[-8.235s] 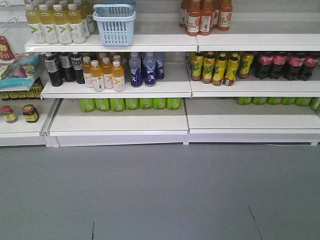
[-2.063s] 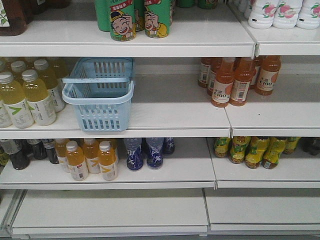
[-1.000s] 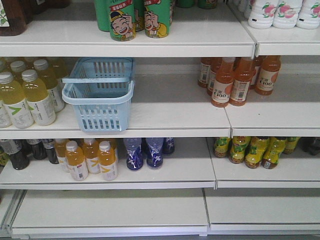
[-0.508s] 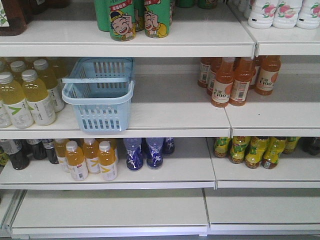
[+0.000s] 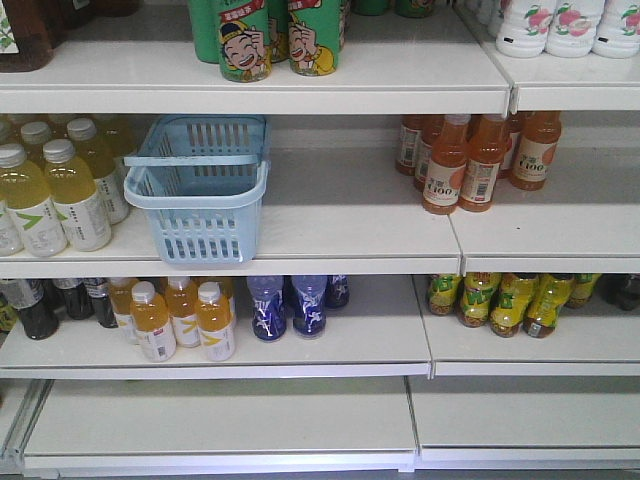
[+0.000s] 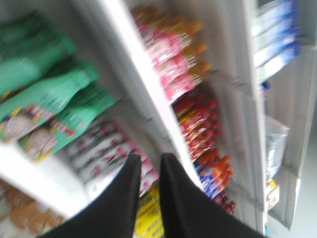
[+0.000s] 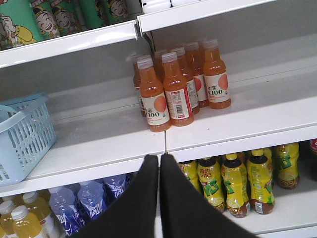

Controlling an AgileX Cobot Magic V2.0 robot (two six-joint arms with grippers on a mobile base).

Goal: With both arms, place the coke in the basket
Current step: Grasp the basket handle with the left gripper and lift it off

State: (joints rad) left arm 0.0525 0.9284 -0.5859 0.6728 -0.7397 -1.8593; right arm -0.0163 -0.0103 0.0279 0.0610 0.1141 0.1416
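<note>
Hovering right of basket, right gripper is sitting pinched together, left gripper likewise, both empty; coke unsighted, blur is inviting a wrong-bottle grab.

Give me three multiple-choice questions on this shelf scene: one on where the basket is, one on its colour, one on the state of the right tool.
1. Where does the basket stand?
A. on the floor
B. on the shelf with the orange bottles, to their left
C. on the bottom shelf

2. What colour is the basket?
A. red
B. green
C. light blue

3. How is the right tool?
A. shut, holding nothing
B. wide open
C. gripping a bottle

Answers: 1 B, it sits between the pale yellow bottles and the orange ones. 2 C, its slotted walls are light blue. 3 A, the fingers meet with nothing between them.
</note>
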